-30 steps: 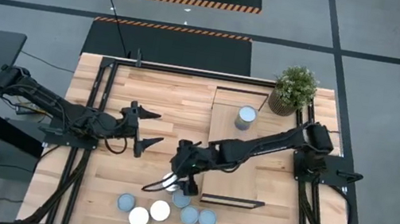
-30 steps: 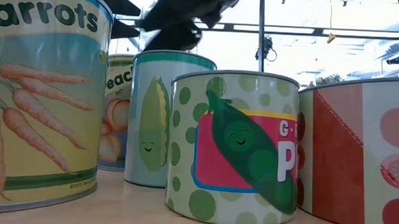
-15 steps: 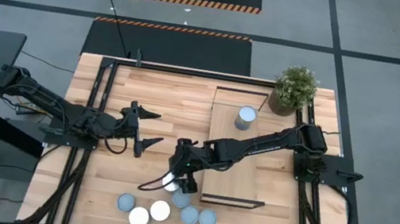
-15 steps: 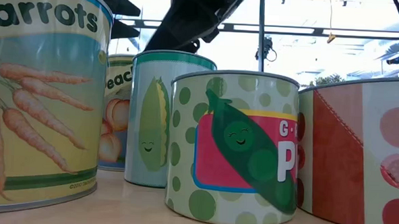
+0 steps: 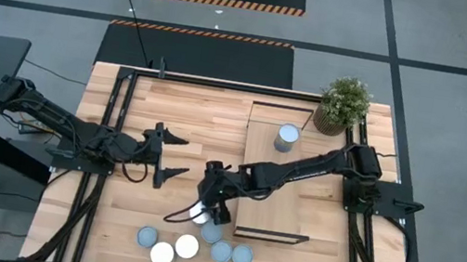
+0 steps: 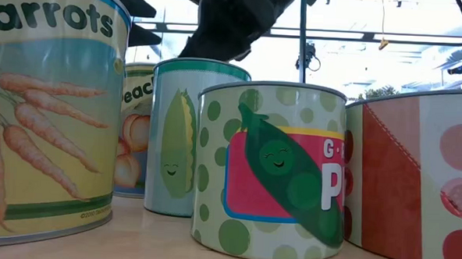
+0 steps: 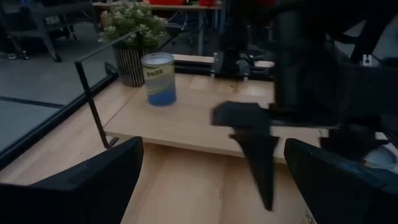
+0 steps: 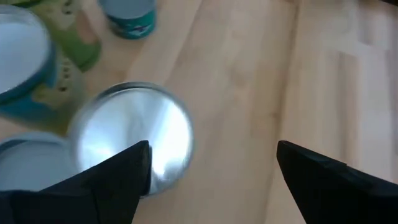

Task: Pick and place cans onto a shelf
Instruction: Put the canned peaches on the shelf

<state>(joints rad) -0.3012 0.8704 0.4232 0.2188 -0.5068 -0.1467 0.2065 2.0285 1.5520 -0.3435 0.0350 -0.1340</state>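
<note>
Several cans [image 5: 187, 246] stand upright on their bases in a cluster near the table's front edge; the low view shows them close up, among them the peas can [image 6: 272, 174]. One more can [image 5: 286, 137] stands on the far end of the light-wood shelf [image 5: 276, 189]. My right gripper [image 5: 210, 205] hangs open, slanting down over the cluster's far side. A silvery-topped can [image 8: 130, 140] lies just below one of its fingers [image 8: 118, 180], and between the two fingers the can's edge and bare table show. My left gripper [image 5: 171, 155] waits open above the table's left middle, holding nothing.
A potted plant [image 5: 343, 106] stands at the far right corner, beside the shelf. Dark metal frames [image 5: 111, 130] run along the table's left and right sides. My right arm [image 7: 311, 87] reaches across the shelf's middle. Bare wood lies between the two grippers.
My right gripper has sunk a little toward the cans and rolled slightly, still open. My left gripper has shifted a little. No can has moved.
</note>
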